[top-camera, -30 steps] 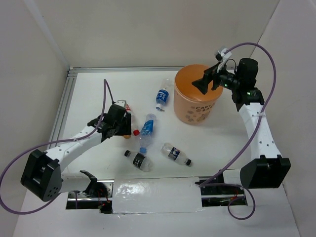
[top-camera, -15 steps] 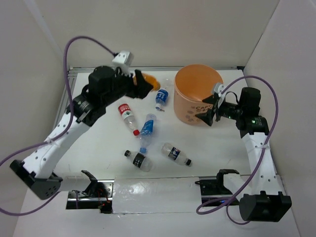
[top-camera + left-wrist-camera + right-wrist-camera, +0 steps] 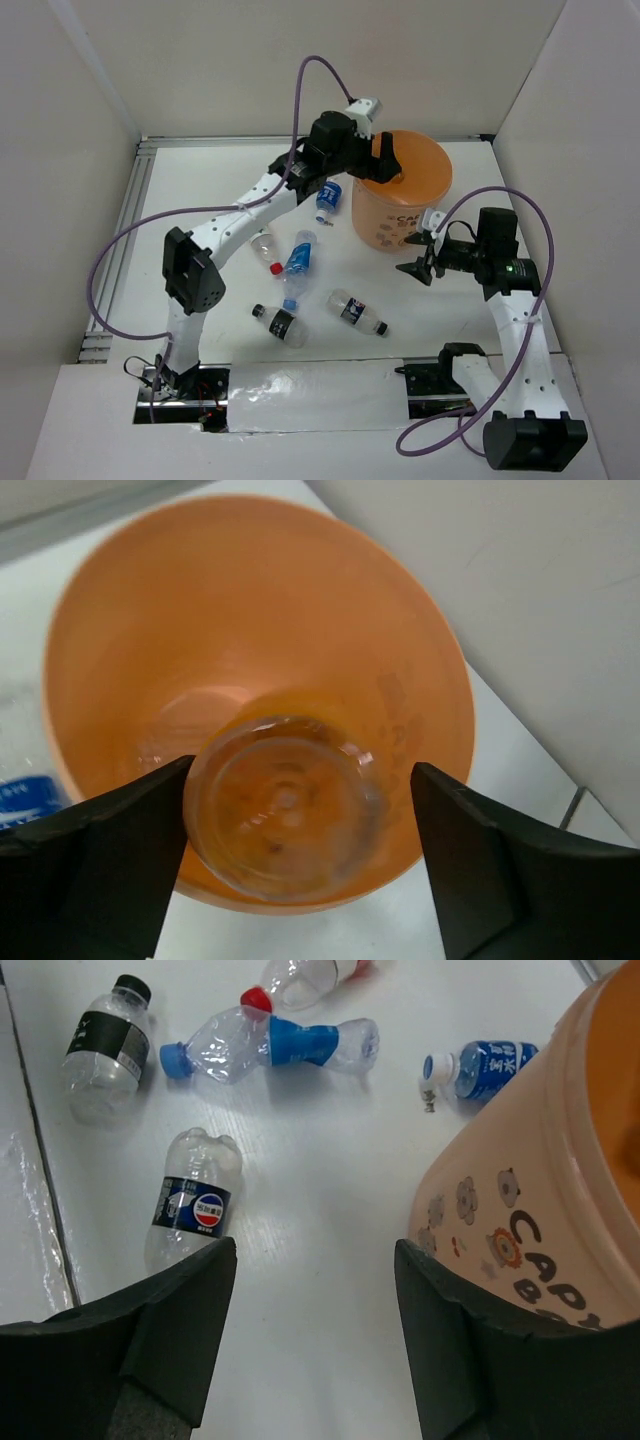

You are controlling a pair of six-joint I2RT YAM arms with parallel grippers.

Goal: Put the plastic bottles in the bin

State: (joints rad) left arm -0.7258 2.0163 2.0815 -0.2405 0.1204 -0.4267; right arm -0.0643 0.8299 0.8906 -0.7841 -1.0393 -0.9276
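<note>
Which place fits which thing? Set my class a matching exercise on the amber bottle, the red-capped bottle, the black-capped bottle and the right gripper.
Things:
1 amber bottle
2 red-capped bottle
3 black-capped bottle
4 right gripper

Places:
a beside the bin, holding nothing
b partly under the left arm
c over the bin's mouth
d on the table, left of the navy-labelled bottle

Pairs: 1-c, 2-b, 3-d, 4-a
</note>
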